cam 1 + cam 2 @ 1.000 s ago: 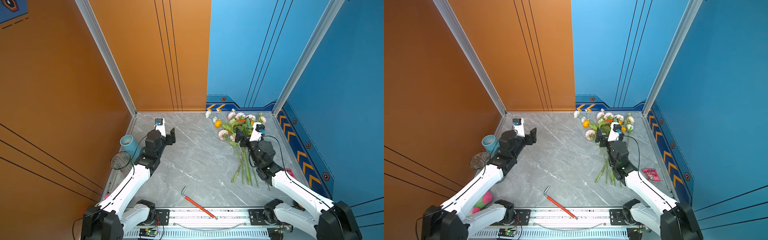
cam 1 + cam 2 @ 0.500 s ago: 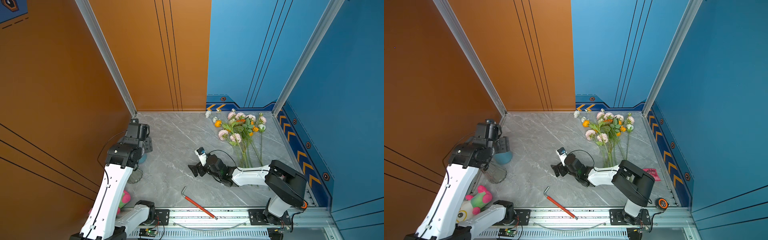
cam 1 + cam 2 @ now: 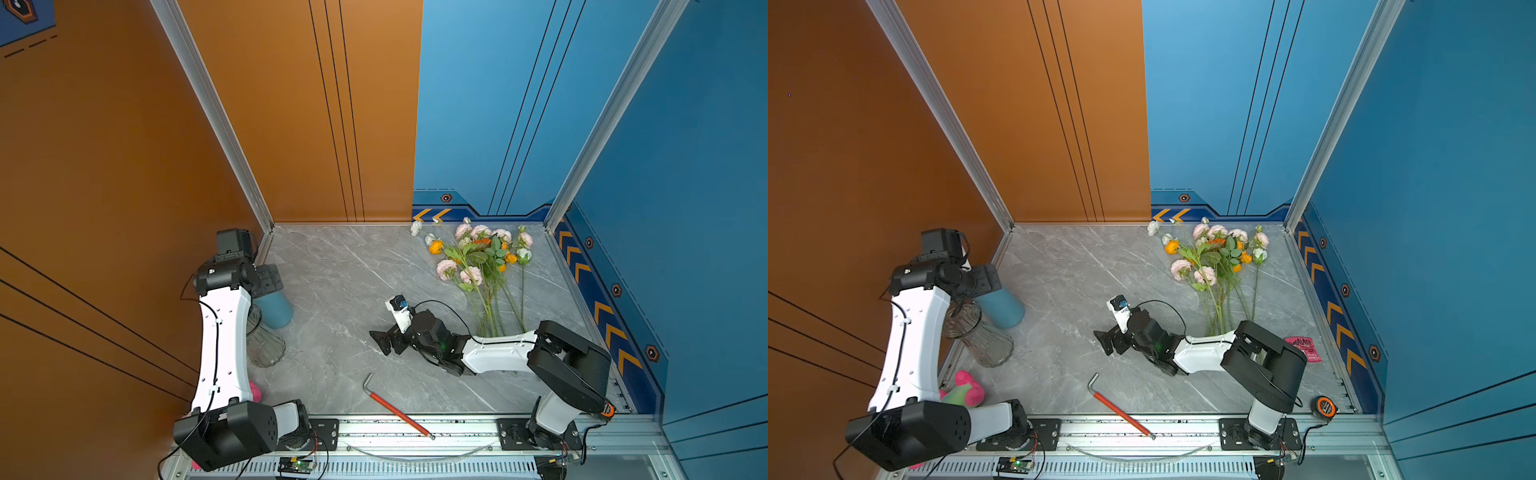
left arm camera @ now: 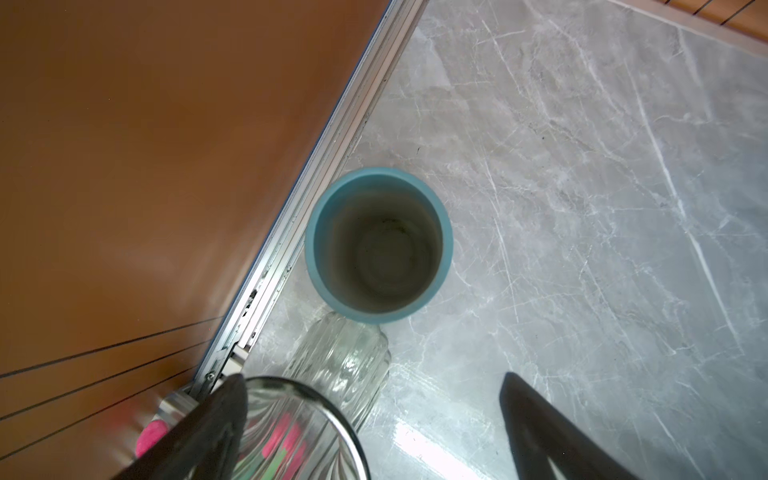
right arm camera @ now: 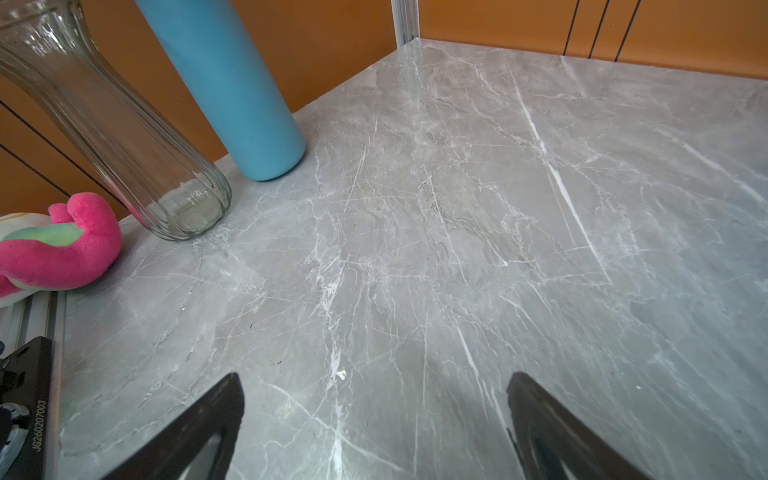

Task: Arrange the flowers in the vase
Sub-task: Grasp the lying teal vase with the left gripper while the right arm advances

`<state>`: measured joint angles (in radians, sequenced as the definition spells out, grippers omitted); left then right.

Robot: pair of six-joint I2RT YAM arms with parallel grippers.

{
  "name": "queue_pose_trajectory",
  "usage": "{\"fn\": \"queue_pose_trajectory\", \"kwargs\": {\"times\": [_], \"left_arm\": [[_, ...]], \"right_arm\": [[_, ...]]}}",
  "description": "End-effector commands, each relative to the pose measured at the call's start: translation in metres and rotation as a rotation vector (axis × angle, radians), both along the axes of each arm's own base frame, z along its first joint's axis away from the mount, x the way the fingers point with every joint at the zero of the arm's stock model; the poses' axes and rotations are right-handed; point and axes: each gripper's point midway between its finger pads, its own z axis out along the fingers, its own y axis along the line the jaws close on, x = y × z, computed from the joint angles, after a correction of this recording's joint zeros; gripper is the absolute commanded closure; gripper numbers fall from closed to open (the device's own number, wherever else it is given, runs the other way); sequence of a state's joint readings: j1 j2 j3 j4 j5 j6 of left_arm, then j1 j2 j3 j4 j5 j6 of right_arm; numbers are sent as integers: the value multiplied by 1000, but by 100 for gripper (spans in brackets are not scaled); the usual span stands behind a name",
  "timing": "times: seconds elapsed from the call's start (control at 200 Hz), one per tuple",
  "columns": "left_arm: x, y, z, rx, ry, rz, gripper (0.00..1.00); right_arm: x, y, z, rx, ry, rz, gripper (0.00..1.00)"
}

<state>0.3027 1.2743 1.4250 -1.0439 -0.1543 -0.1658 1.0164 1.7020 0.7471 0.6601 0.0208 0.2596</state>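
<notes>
The left hand (image 4: 372,376) hangs spread wide and empty above the two vessels by the orange wall, looking straight down into the blue vase (image 4: 446,249); probably it is there to steady or fetch one. One finger overlaps the blurred rim of the glass vase (image 4: 345,365), and whether it touches cannot be told. The right hand (image 5: 374,374), also wide and holding nothing, sits low over the middle of the surface (image 5: 457,208), aimed toward those vases. The flowers (image 3: 478,257) lie in a loose bunch on the surface near the blue wall, well apart from both hands, none in a vase. Their stem ends vanish behind the right arm in both top views.
</notes>
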Motion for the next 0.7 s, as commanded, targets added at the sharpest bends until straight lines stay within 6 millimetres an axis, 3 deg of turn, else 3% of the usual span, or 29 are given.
{"fn": "queue_pose_trajectory", "kwargs": {"times": [0.0, 0.19, 0.315, 0.466, 0.691], "left_arm": [[18, -4, 3, -89, -60, -24, 5], [29, 8, -6, -88, -41, 1, 5], [39, 4, -14, -133, -28, -21, 5], [35, 16, -24, -89, 15, 25, 5], [43, 14, -43, -132, 58, 10, 7]], "right_arm": [[-4, 6, 12, 35, -22, 34, 0], [-4, 7, 8, 26, -16, 42, 0], [-4, 7, 6, 21, -12, 45, 0], [-3, 6, 4, -3, -23, 47, 0], [4, -3, 6, -3, -34, 19, 0]]}}
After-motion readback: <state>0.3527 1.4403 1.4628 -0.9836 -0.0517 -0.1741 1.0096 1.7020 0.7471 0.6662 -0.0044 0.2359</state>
